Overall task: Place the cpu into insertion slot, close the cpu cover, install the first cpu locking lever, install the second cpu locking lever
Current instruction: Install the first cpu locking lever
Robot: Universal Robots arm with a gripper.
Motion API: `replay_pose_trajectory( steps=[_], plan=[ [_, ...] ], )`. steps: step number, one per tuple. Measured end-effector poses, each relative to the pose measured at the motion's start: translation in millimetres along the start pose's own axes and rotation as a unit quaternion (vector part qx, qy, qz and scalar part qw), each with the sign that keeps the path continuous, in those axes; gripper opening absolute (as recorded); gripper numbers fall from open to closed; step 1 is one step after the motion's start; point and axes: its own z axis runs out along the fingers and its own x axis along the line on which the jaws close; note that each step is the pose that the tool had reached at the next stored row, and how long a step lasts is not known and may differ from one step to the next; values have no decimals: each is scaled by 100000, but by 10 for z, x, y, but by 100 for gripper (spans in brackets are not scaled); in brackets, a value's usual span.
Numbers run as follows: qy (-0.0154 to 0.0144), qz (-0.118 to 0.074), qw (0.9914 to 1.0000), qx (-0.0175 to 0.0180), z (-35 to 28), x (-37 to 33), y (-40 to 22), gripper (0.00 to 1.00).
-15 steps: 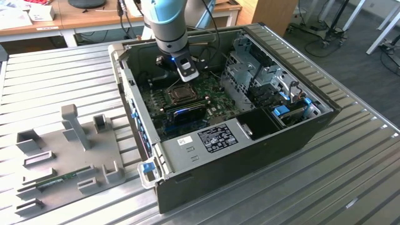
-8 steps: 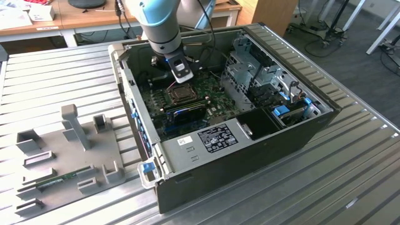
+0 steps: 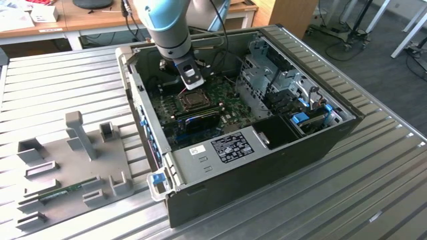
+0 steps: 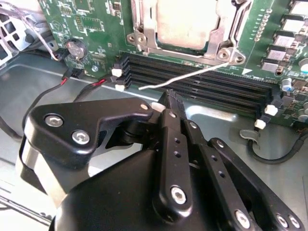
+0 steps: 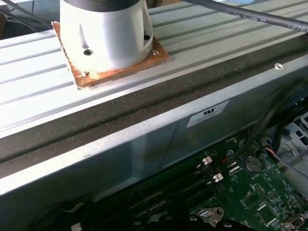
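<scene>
The cpu lies pale and flat in the insertion slot on the green board. The silver cpu cover lies down around it, framing its face. From the socket's corner a thin silver locking lever sticks out over the black memory slots. Its free end stops just short of my gripper. The gripper's fingertips are pressed together with nothing between them. In the exterior view the gripper hangs inside the open case, just beyond the socket.
The open computer case lies on a slatted metal table. A drive cage stands at the exterior view's right of the board. Red and black cables run near the gripper. A grey fixture sits left of the case.
</scene>
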Motion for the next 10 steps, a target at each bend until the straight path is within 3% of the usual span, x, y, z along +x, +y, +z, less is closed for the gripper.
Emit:
replay_pose_trajectory(
  steps=[3, 5, 8, 10],
  plan=[
    [91, 6, 100000, 105, 2, -7, 2, 10],
    [557, -47, 99996, 697, 5, -14, 5, 10],
    [1274, -1072, 99969, 1863, 6, -14, 5, 10],
    [1791, -2042, 99937, 2292, 7, -14, 5, 10]
  ],
)
